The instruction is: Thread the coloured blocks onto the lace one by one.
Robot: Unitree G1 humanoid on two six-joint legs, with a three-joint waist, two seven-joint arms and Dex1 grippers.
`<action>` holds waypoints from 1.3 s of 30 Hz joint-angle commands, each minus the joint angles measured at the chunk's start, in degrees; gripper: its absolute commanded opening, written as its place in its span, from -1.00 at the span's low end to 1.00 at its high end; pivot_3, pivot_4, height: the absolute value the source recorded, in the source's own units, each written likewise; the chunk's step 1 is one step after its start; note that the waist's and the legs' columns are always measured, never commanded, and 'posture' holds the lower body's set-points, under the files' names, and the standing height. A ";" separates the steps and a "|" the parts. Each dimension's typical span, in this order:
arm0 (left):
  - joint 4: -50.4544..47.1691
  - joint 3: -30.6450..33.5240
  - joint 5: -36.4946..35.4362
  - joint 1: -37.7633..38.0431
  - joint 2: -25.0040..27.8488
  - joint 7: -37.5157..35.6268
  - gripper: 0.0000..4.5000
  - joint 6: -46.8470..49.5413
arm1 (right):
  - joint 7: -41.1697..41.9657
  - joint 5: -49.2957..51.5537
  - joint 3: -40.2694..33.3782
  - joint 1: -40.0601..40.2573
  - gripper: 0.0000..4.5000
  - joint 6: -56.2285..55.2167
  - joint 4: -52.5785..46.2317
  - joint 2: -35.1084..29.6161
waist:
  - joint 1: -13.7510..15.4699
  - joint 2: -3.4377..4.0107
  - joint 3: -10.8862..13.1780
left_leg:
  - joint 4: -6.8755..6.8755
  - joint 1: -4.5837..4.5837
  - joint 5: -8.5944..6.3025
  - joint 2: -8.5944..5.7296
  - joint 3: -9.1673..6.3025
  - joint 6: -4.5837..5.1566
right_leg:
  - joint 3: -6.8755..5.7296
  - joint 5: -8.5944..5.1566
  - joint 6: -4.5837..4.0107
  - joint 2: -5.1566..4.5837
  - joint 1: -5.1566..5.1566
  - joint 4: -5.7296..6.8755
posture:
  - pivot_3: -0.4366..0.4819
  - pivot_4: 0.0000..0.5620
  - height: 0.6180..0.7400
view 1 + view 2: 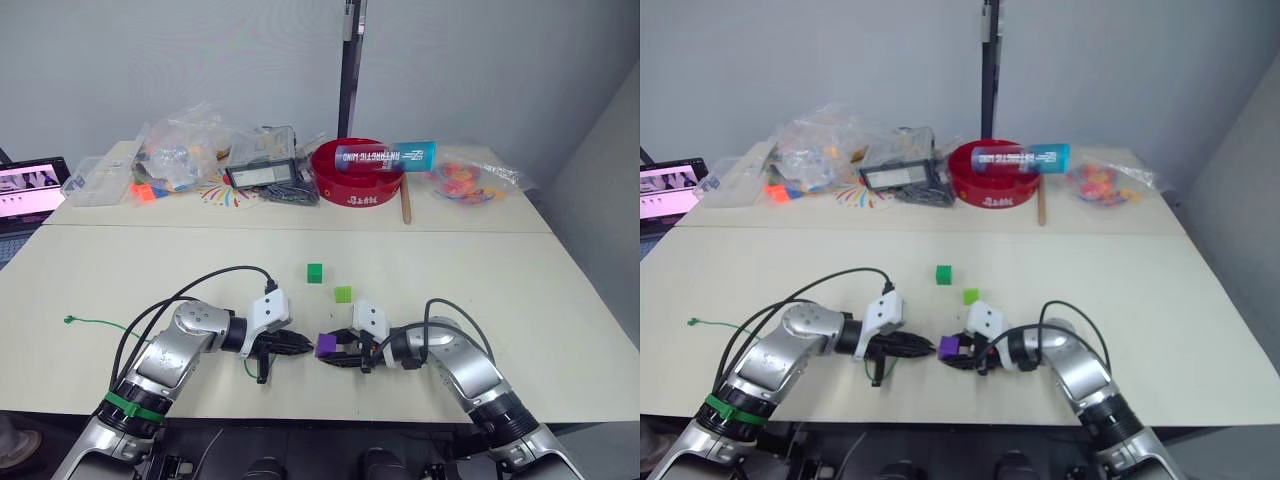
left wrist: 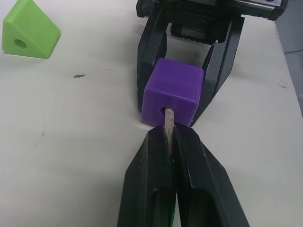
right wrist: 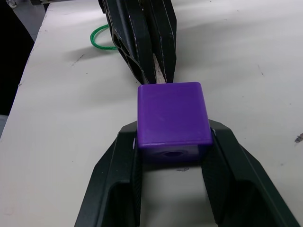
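From the left eye view, your left gripper (image 1: 300, 344) and right gripper (image 1: 326, 352) met tip to tip near the front edge of the table (image 1: 520, 290). Between them sat a purple block (image 1: 326, 345), clamped in the right gripper's fingers. A dark green block (image 1: 315, 273) and a light green block (image 1: 343, 294) lay on the table just beyond the grippers, close together but apart. The lace (image 1: 100, 322) trailed off to the left across the table, ending in a small knot near the left edge.

The right eye view showed you the same layout: the purple block (image 1: 949, 347) held between the two grippers, the two green blocks behind it, and clutter with a red bowl (image 1: 985, 178) along the far side of the table.

In the left wrist view, your left gripper's fingers (image 2: 151, 189) were pressed together on the lace's pale tip (image 2: 168, 124), which poked out past them and reached the hole in the near face of the purple block (image 2: 177, 87). The right gripper's fingers (image 2: 147, 52) hugged the block on both sides. The light green block (image 2: 29, 29) lay off to one side.

In the right wrist view, your right gripper's fingers (image 3: 118, 179) squeezed the purple block (image 3: 172, 113) from either side, with a hole visible on its near face. The left gripper's closed fingers (image 3: 142, 33) touched the block's far face with the pale tip between them, and a green loop of lace (image 3: 102, 40) lay behind.
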 commanded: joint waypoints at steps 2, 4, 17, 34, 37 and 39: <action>-5.38 -2.21 -2.94 -2.68 -3.98 -0.12 -1.00 -0.19 | -0.94 -0.75 3.77 1.21 -0.47 1.88 1.22 2.69 | -0.03 0.00 0.00 | 0.00 0.00 0.00 0.00 0.00 0.00 | 0.00 0.00 0.00 0.00 0.00 0.00 | -0.05 -0.47 0.85; -5.42 -2.68 -2.86 -2.84 -4.34 -0.21 -1.00 0.07 | -0.90 -0.73 3.93 1.14 -0.47 2.04 1.11 2.97 | -0.04 0.00 0.00 | 0.00 0.00 0.00 0.00 0.00 0.00 | 0.00 0.00 0.00 0.00 0.00 0.00 | -0.05 -0.47 0.85; -7.78 -1.82 -3.58 -0.99 -2.44 -1.62 -1.00 0.86 | -1.25 -1.37 4.39 0.38 -0.47 4.02 -1.24 3.56 | -0.31 0.00 0.00 | 0.00 -0.01 0.00 0.02 -0.01 0.00 | 0.00 0.00 0.00 0.03 -0.04 0.02 | -0.05 -0.47 0.85; -16.85 0.92 -5.53 6.71 1.50 -0.62 -1.00 5.59 | -2.75 -2.78 4.82 -2.13 -0.47 12.86 -9.67 1.33 | -0.30 -0.01 0.02 | -0.03 -0.32 -0.01 0.03 -0.02 0.01 | 0.00 -0.01 -0.01 0.03 -0.39 0.02 | -0.05 -0.47 0.85; -15.76 2.59 -5.92 7.65 3.13 -1.14 -1.00 5.03 | -3.71 -3.28 4.40 -1.55 -0.47 11.97 -9.50 1.18 | -0.34 0.00 0.02 | -0.03 -0.32 -0.01 0.04 -0.02 0.01 | 0.00 -0.01 -0.01 0.03 -0.42 0.03 | -0.05 -0.47 0.85; -14.93 2.90 -5.85 8.01 4.33 -1.91 -1.00 4.15 | -4.01 -4.44 5.18 -1.38 -0.47 11.03 -8.59 0.63 | -0.34 0.00 0.03 | -0.03 -0.32 -0.01 0.04 -0.01 0.01 | 0.00 -0.01 -0.01 0.03 -0.42 0.02 | -0.05 -0.47 0.85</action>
